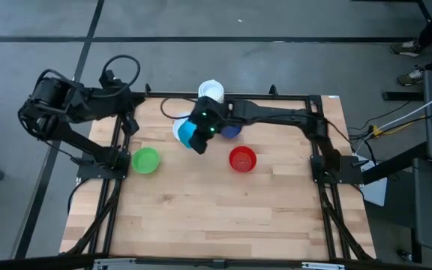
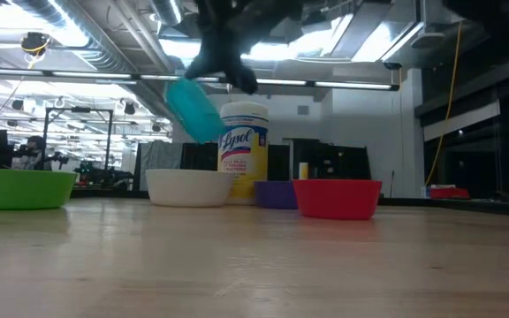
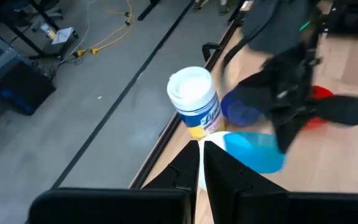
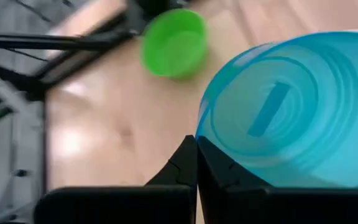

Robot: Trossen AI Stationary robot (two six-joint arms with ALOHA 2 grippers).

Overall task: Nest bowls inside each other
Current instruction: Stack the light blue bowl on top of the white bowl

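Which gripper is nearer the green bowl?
Right. The left gripper waits high up behind the green bowl at the table's left edge; the right gripper holds the teal bowl aloft closer, toward the middle.

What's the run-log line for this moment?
right gripper: shut on teal bowl, lifted over white bowl | left gripper: shut, parked at table's left edge | green bowl, red bowl: on table

Five bowls, one tub, two arms.

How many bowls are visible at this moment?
5: green bowl at the table's left, red bowl mid-right, white bowl and dark blue bowl by the tub, teal bowl lifted by the right gripper.
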